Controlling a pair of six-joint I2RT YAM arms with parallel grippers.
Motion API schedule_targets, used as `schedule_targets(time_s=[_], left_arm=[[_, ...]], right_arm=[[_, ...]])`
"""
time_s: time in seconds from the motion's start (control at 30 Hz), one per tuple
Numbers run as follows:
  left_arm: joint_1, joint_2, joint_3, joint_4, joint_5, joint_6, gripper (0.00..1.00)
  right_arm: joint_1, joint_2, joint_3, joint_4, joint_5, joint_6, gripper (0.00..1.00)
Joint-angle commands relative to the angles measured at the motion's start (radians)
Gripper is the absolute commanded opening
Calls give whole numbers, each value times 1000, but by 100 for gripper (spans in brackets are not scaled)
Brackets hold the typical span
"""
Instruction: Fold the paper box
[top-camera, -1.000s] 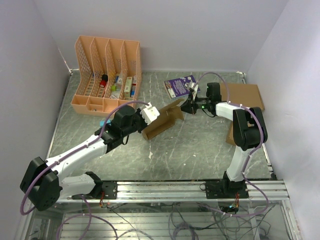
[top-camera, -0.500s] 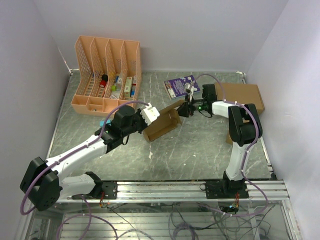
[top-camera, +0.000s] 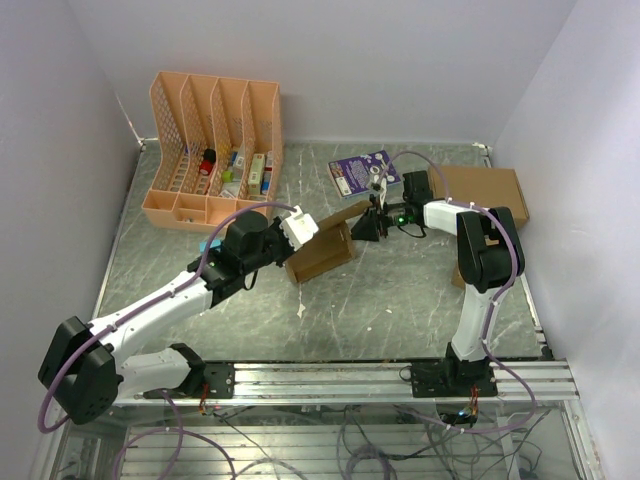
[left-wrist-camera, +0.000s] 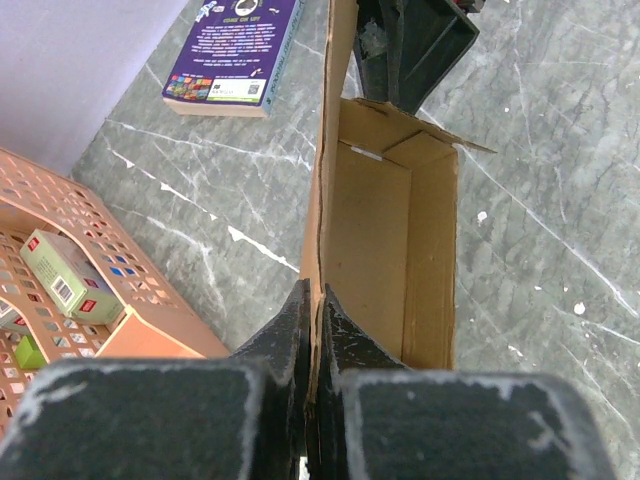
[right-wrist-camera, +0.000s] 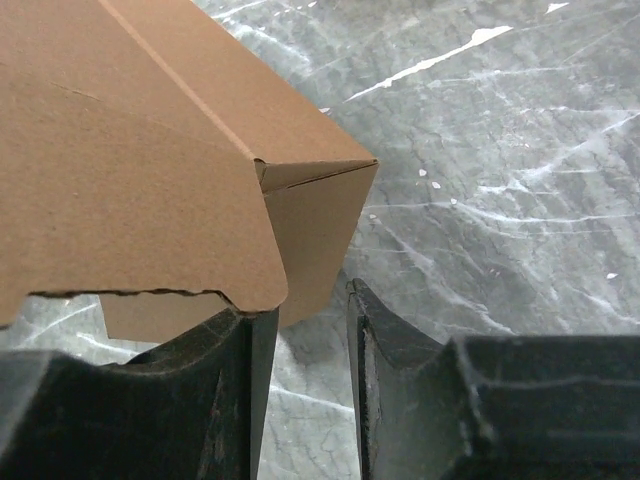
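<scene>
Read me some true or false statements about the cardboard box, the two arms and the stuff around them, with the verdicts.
The left gripper has its jaws closed on a side wall of the paper box. True.
The paper box is closed up on top. False: it is open, with its bare inside showing.
A purple book lies beyond the box, apart from it. True.
The right gripper has its jaws shut tight. False: a gap shows between them.

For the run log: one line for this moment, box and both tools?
brown cardboard paper box: top open | left tool: shut on box's long side panel | right tool: open at box's far end, empty
</scene>
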Motion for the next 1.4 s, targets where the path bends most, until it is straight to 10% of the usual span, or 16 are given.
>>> schedule_targets(time_s=[0.0,0.87,1.0,1.1,1.37], left_arm=[[4,-13,-6,57,8,-12,7],[-1,-32,-2,34,0,7,7],[-1,-24,-1,40,3,7,7],[0,-17,5,39,8,6,7],[0,-18,7,28,12,8,7]], right_arm=[[5,-6,-11,6,-25,64,34],[-7,33,111,-290,37,27,47],[-5,18,78,-205,95,128,12],[6,19,102,-241,78,123,6],[24,37,115,-191,44,167,27]])
